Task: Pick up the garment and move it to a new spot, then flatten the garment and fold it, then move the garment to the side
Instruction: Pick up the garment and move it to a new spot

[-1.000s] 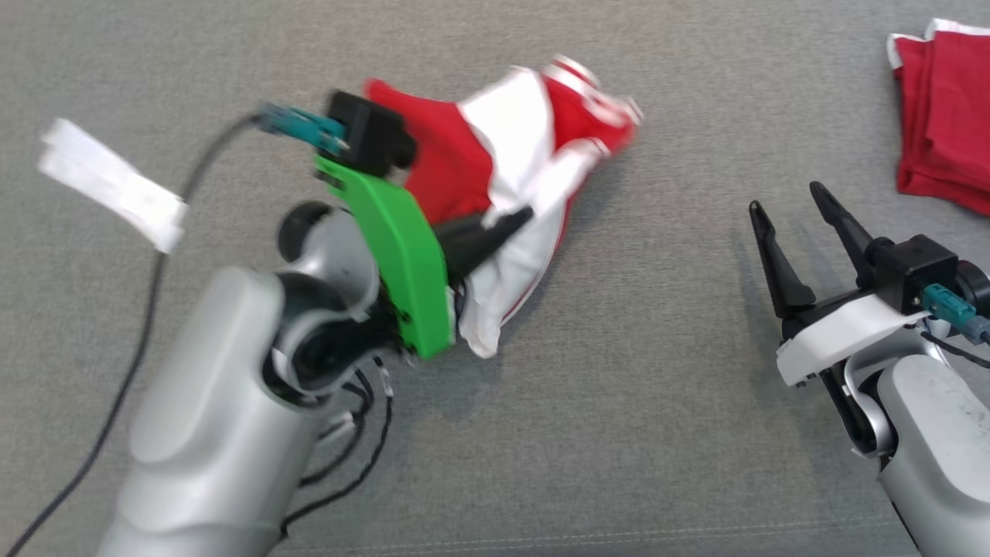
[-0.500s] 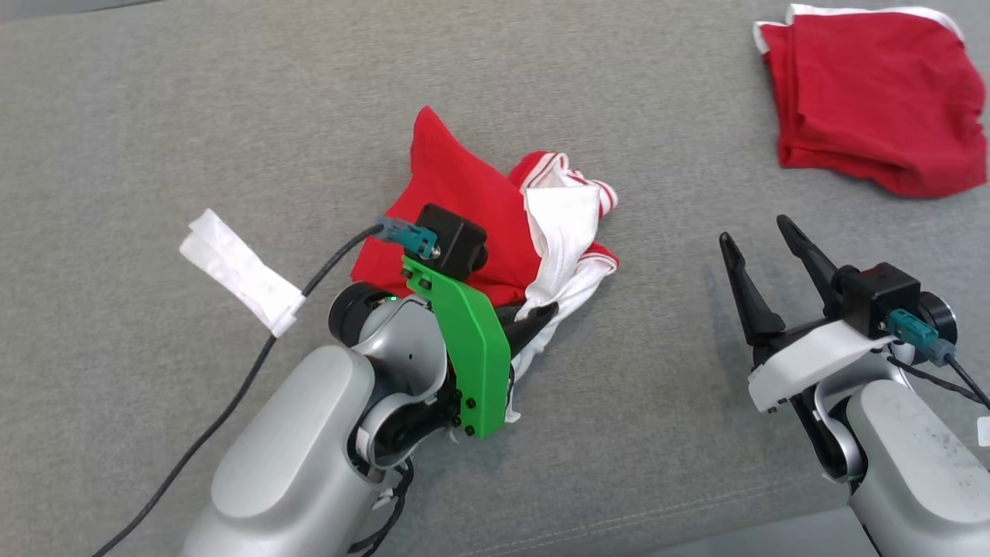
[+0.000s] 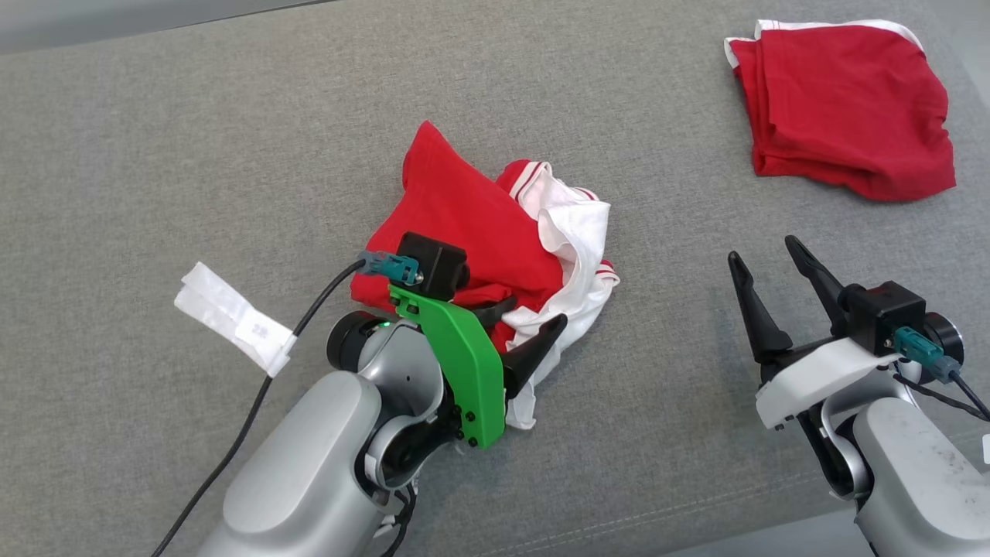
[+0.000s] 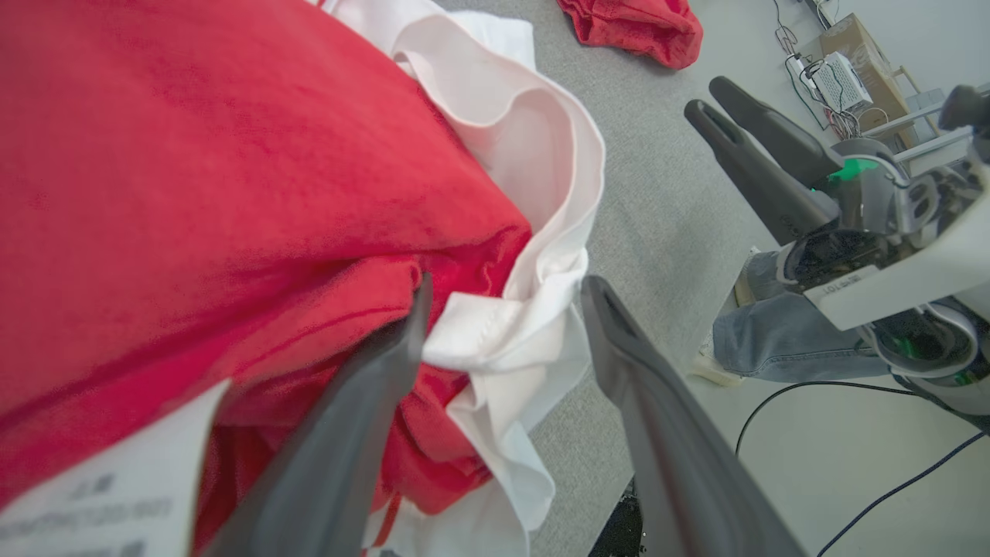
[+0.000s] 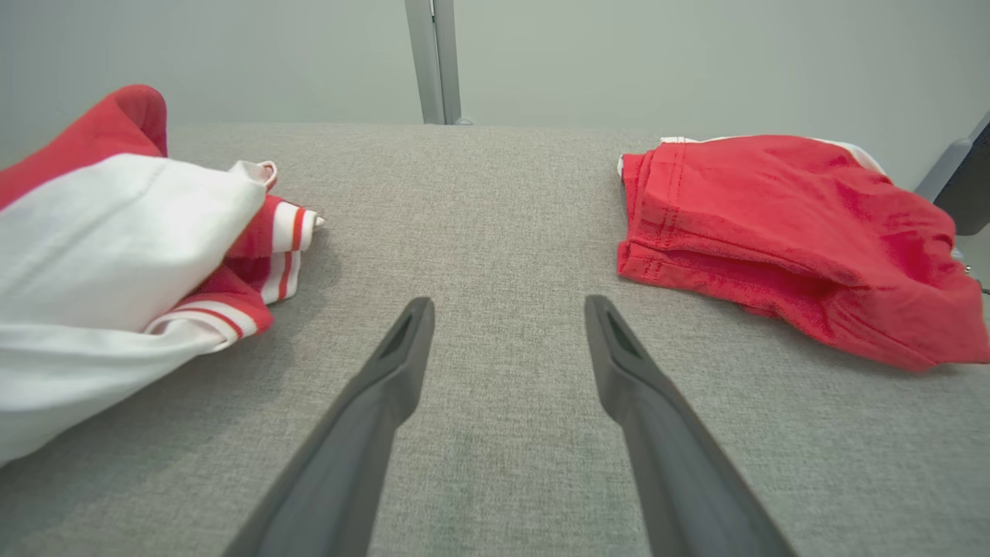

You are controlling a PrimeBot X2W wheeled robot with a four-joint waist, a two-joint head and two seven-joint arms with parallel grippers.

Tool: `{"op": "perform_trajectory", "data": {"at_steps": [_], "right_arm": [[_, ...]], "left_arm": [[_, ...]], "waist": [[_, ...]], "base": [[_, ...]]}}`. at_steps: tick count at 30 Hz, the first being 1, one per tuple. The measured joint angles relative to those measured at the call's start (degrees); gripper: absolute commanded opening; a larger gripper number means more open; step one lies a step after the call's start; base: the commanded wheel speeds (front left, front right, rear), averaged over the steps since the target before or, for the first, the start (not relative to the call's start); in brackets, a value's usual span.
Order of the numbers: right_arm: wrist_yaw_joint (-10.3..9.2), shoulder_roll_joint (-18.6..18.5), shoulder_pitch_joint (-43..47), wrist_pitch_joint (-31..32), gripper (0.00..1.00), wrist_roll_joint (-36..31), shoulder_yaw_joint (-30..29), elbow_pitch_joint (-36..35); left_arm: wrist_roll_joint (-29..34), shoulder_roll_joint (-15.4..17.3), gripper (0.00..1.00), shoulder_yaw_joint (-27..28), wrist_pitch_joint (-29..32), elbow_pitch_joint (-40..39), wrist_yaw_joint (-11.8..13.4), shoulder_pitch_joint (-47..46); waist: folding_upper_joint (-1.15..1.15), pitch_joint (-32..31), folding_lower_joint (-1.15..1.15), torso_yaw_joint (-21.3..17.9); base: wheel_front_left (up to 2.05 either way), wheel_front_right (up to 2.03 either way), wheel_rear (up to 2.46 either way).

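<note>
Garment of crumpled red-and-white cloth [image 3: 472, 224] on grey fabric table [image 3: 232, 155]; left hand [image 3: 534, 313] open astride its white fold, right hand [image 3: 763, 251] open, apart

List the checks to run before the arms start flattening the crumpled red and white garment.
1. Left gripper open: ok, jaws spread.
2. Left gripper free of cloth: not ok, a white fold of the crumpled red and white garment lies between its fingers.
3. Right gripper open and empty: ok, over bare grey fabric surface.
4. Garment flat: not ok, it sits bunched in a heap.
5. Room to spread it: ok, bare surface separates it from the folded red garment at the far right.
6. Corners or hems to grasp: cannot tell, the folds hide them.
</note>
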Motion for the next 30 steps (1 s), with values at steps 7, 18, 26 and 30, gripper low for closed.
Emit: {"op": "perform_trajectory", "data": {"at_steps": [7,18,26,30], "right_arm": [[1.01,0.03,0.85,0.0,1.0,-0.27,0.96,-0.38],[2.02,0.37,1.2,0.0,1.0,-0.88,2.78,-0.35],[3.53,1.96,2.07,0.0,1.0,-1.2,5.08,0.1],[3.53,1.96,2.31,0.0,1.0,-1.2,5.38,1.43]], "left_arm": [[0.35,0.01,1.0,-1.38,-3.1,0.77,0.55,0.02],[0.53,0.02,1.0,-3.52,-6.89,-3.23,0.58,-0.21],[-0.1,0.0,1.0,-4.83,-8.64,-4.67,2.02,-0.38],[-0.22,0.01,1.0,-5.24,-9.24,-4.58,2.32,-0.34]], "waist": [[0.0,-0.8,0.0,2.29],[0.0,-2.71,0.0,4.87],[0.0,-3.83,0.0,5.41],[0.0,-4.14,0.0,6.21]], "base": [[0.0,0.0,0.0],[0.0,0.0,0.0],[0.0,0.0,0.0],[0.0,0.0,0.0]]}}
